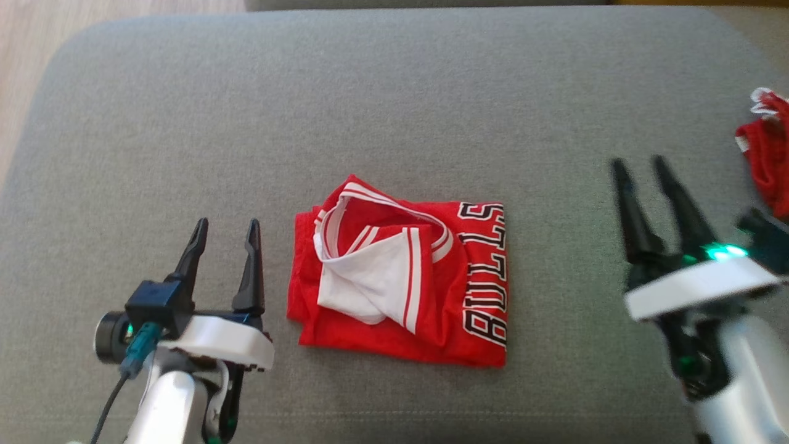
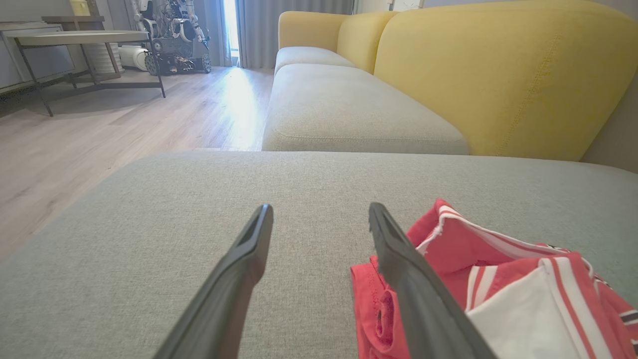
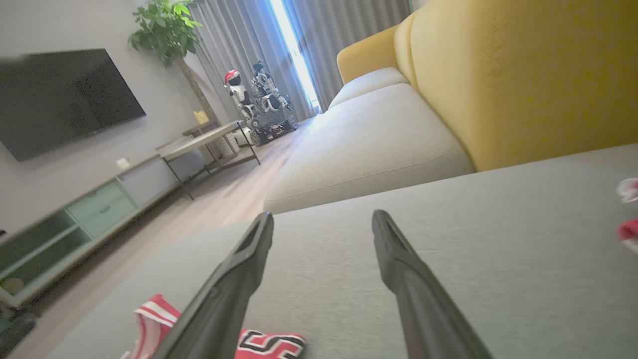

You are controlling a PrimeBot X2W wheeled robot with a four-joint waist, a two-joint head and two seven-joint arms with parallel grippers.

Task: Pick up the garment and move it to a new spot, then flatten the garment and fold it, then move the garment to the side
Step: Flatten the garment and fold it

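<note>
The garment (image 1: 407, 283) is a red jersey with white trim and black-and-white lettering, lying folded into a rough rectangle in the middle of the grey cushion (image 1: 394, 98). My left gripper (image 1: 226, 225) stands open just left of it, apart from the cloth, nothing between its fingers. In the left wrist view the garment (image 2: 498, 294) lies right of the left gripper (image 2: 319, 212). My right gripper (image 1: 638, 163) is open and empty, well to the right of the jersey. In the right wrist view the garment (image 3: 269, 344) peeks at the bottom left, behind the right gripper (image 3: 321, 217).
A second red and white cloth (image 1: 767, 148) lies at the cushion's right edge. Wooden floor (image 1: 24, 55) shows beyond the cushion's left side. A yellow sofa (image 2: 498, 75) stands beyond the cushion, and a table (image 2: 75, 40) farther off on the floor.
</note>
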